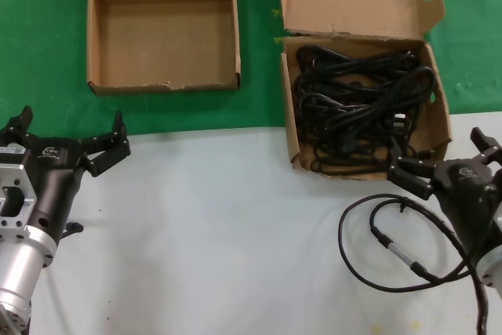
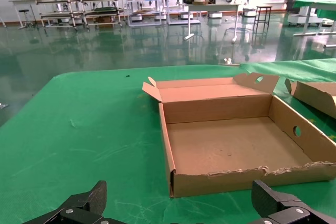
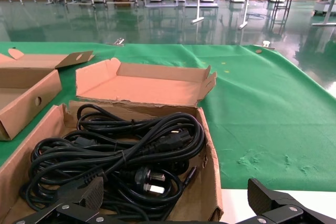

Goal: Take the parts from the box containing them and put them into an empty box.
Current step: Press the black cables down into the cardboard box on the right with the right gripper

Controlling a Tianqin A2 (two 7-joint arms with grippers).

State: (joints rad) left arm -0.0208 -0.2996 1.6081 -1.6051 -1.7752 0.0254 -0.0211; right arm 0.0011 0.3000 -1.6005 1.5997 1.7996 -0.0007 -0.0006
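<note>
while both fingers gape, right gripper (image 1: 445, 161) overlaps cord box (image 1: 292, 127) rim; left gripper (image 1: 69, 132) apart.

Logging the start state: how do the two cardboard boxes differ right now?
The left box is empty; the right box is packed with coiled black cords. The right box's lid flap has an oval hole at its edge; the left box's flap looks plain from the head view. Both are brown, open, and sit on the green cloth, the right one partly on the white table.

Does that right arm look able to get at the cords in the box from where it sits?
Probably yes. The right pincer sits open at the near edge of the box, whose lid is folded back, and the cords lie uncovered on top. Nothing stands between them; the thin cable lies behind it on the table.
</note>
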